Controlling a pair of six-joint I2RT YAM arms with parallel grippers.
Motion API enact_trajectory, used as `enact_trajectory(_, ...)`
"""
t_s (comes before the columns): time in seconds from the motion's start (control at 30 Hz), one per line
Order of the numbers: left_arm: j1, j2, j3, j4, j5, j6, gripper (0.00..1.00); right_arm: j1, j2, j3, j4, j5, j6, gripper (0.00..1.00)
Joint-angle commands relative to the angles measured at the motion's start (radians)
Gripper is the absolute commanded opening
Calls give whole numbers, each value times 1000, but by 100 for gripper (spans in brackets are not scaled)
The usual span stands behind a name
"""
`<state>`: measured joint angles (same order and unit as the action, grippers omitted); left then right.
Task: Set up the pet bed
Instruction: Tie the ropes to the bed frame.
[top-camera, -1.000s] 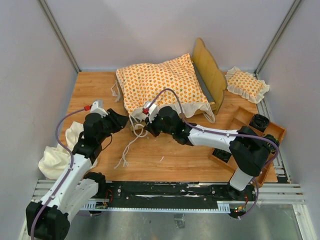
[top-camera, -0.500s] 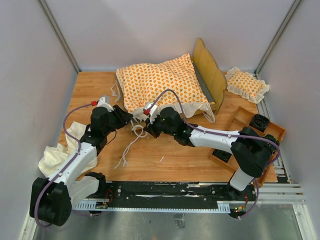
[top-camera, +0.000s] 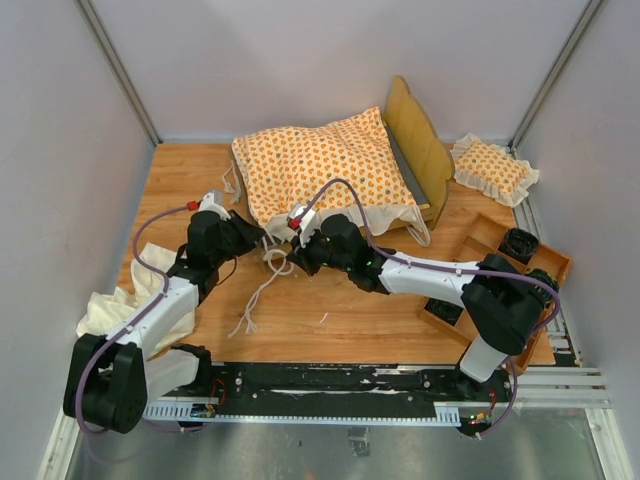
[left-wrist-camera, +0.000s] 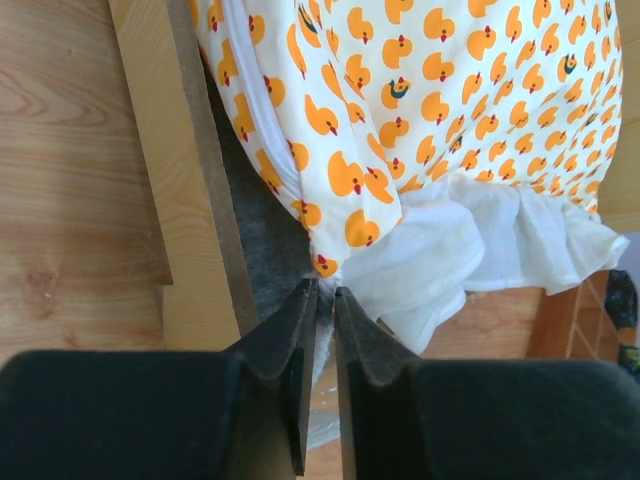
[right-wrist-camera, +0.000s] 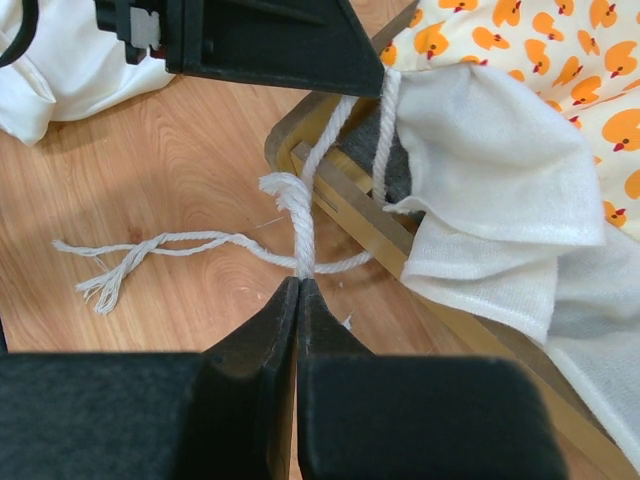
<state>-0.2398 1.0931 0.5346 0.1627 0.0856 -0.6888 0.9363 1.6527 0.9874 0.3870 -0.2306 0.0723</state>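
Holds the string (right-wrist-camera: 298, 235) in the right claw (right-wrist-camera: 298, 283), jaws pressed flat together on the strand just under a knot. Trails a frayed end of it off to that claw's left across the table (right-wrist-camera: 180, 170). Sends 2 strands on ahead of the claw, over the corner of the frame (right-wrist-camera: 345, 215) and up to the tip of the left claw (left-wrist-camera: 322, 295). Pinches a white strand in the left claw as well, jaws only a slit apart, right at the near corner of the cushion (left-wrist-camera: 450, 90). Puts the 2 claws just beside each other, left one to the right one's left, tips nearly meeting at that corner of the frame.

Ahead of the left claw and to its right, shows the cushion with orange ducks up and the cream ruffle (left-wrist-camera: 500, 240) sagging down just right of the fingertips. Ahead and to its left, shows the frame's pale wooden rail, with a strip of grey base (left-wrist-camera: 255, 250) between rail and cushion.

Rests the cushion on the frame beyond both claws, covering nearly all of the base. Stands the headboard (top-camera: 415, 135) upright at the cushion's far end, well ahead and right of the right claw. Leaves the pillow (top-camera: 492, 168) on the table past the headboard, well apart from both claws. Has the cloth (top-camera: 115, 310) crumpled behind the left claw, beside that arm. Has the tray (top-camera: 545, 250) behind the right claw and to its right, by that arm's elbow, with dark things in its compartments.
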Motion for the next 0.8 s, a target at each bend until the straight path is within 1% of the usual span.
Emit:
enact_trajectory(0.0,-5,-20,-7,35,-14,3,10,-10,-36,10,28,54,6,0)
enact_trajectory(0.07,-6,-40,-7,25,-14,6,1,-10,-36,18,32,60,11,0)
enact_trajectory(0.1,-6,-51,-7,19,-13,6,0,-10,-39,16,40,65,17,0)
enact_trajectory(0.27,-6,-104,-3,-27,1,13,0,-10,-51,-24,125,153,32,0)
enact_trajectory(0.33,-6,-119,-10,-35,16,12,0,-11,-39,-25,160,154,23,0)
enact_trajectory(0.5,-6,-169,-26,-59,34,4,0,-11,15,19,173,134,-8,0)
enact_trajectory(0.6,-6,-183,-26,-67,53,-5,0,-16,77,64,179,75,-49,0)
enact_trajectory(0.67,-6,-186,-22,-74,72,-8,0,-22,119,90,190,-10,-109,0)
enact_trajectory(0.77,-6,-192,-18,-88,107,-17,0,-29,161,110,210,-90,-205,0)
